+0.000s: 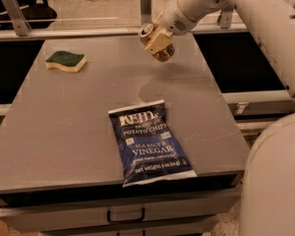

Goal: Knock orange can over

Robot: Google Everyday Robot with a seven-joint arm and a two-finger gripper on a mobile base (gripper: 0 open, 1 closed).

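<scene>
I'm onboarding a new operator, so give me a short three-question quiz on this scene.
1. True or false: the orange can stands upright on the table.
2. Which lies nearest the table's front edge? A sponge, B chip bag, C orange can.
3. Where is the tool?
Key: 1 false, it tilts in the tool. 2 B. 3 Over the table's far end, shut on the orange can.

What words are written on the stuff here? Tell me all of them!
"KETTLE", a bit blurry, on the bag.
"POTATO CHIPS", on the bag.
"SEA SALT & VINEGAR", on the bag.
The bag's bottom line is too small to read.
The print on the can, at the end effector over the table's far edge, is unreadable.
The sponge has no words.
</scene>
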